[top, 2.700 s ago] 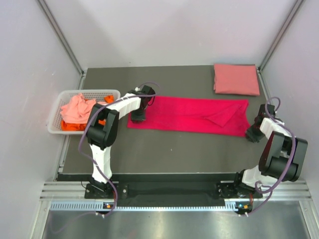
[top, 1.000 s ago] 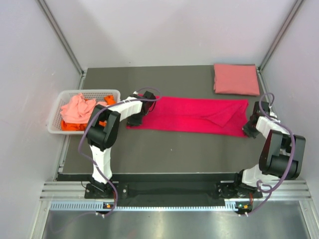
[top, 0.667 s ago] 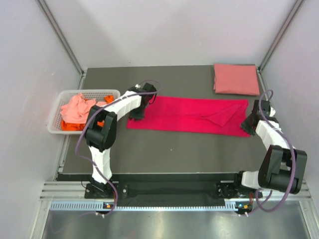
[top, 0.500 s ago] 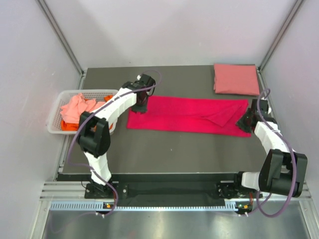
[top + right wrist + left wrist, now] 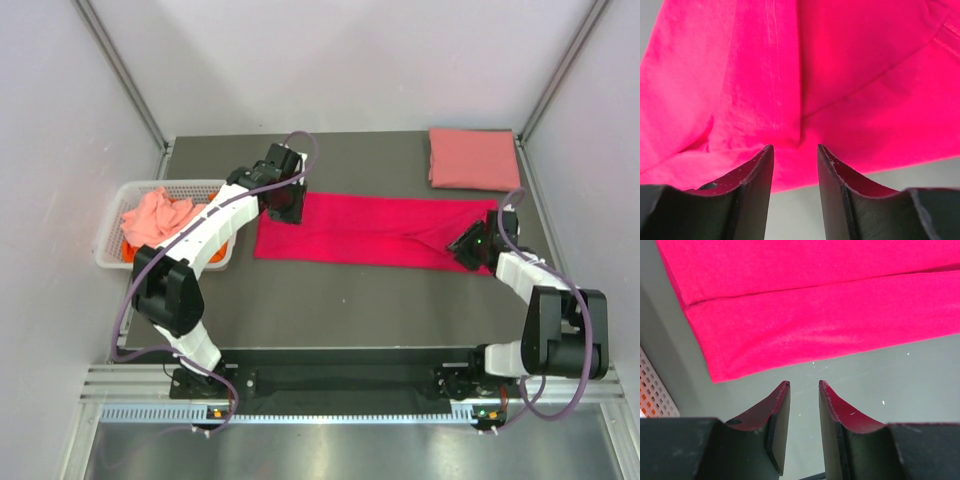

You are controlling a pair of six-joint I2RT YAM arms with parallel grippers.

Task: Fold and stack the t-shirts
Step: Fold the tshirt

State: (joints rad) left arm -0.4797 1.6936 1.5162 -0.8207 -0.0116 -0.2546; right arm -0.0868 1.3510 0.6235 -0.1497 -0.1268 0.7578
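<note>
A bright magenta-red t-shirt (image 5: 380, 232) lies folded into a long strip across the middle of the table. A salmon pink t-shirt (image 5: 474, 158) sits folded at the back right corner. A pale coral t-shirt (image 5: 155, 215) is bunched on an orange one (image 5: 140, 256) in the basket. My left gripper (image 5: 283, 200) hovers at the strip's far left corner, open, with bare table under its jaws (image 5: 804, 385) and the red hem (image 5: 815, 305) just ahead. My right gripper (image 5: 465, 243) is open over the strip's right end, its jaws (image 5: 795, 147) empty above the red cloth (image 5: 790, 75).
The white slotted basket (image 5: 150, 187) stands at the table's left edge; its corner (image 5: 655, 395) shows in the left wrist view. Dark table (image 5: 330, 290) lies bare in front of the strip. Grey walls close in on three sides.
Both grippers have let go of the red shirt's ends and opened. The left one moved to the far left corner; the right one swung left over the right end.
</note>
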